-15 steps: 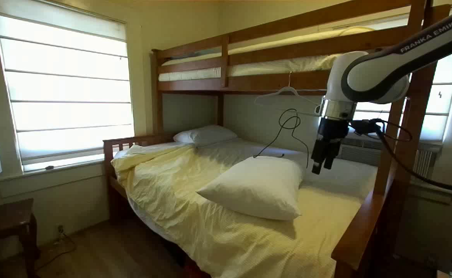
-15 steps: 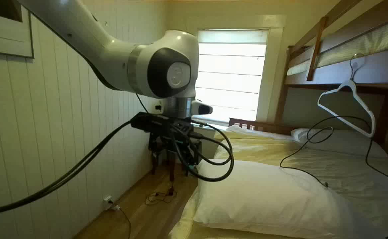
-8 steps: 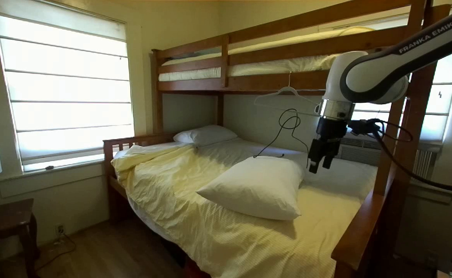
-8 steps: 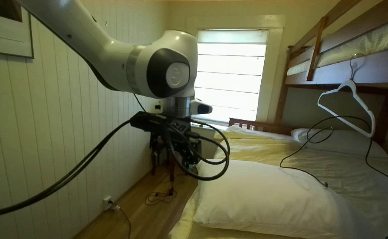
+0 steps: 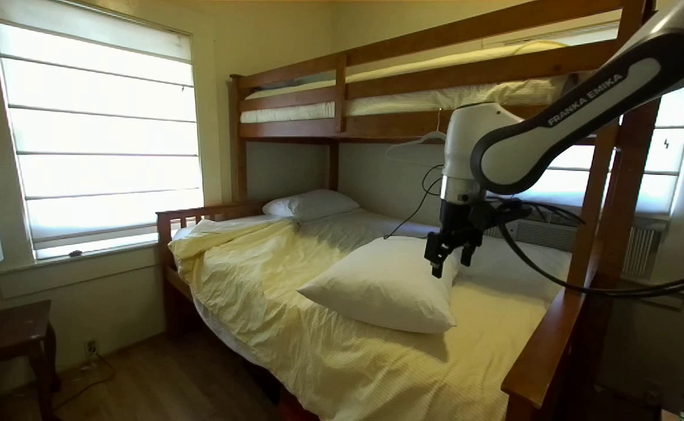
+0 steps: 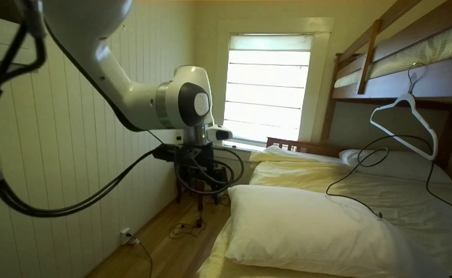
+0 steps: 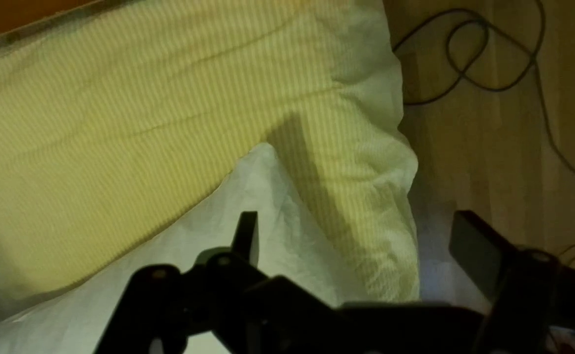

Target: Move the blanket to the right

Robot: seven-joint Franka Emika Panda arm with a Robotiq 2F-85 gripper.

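Observation:
The pale yellow wrinkled blanket [image 5: 248, 275] lies across the lower bunk and hangs over its near side. It also shows in an exterior view [image 6: 291, 173] and fills much of the wrist view [image 7: 169, 113]. My gripper [image 5: 452, 266] is in the air above the bed, in front of the white pillow in that view. In the wrist view the gripper [image 7: 356, 226] is open and empty. One finger is over the pillow, the other over the floor beyond the blanket's edge. Cables partly hide the gripper in an exterior view.
A plump white pillow [image 5: 383, 286] lies on the blanket; its corner shows in the wrist view [image 7: 263, 162]. The wooden bed end [image 5: 543, 351] and upper bunk rail [image 5: 424, 126] frame the bed. A hanger [image 6: 407, 127] and a thin black cable [image 6: 345, 177] hang over the bed.
The arm has moved: the gripper is further left and slightly lower in an exterior view, and further away and left in the other view. Blanket and pillow have not moved.

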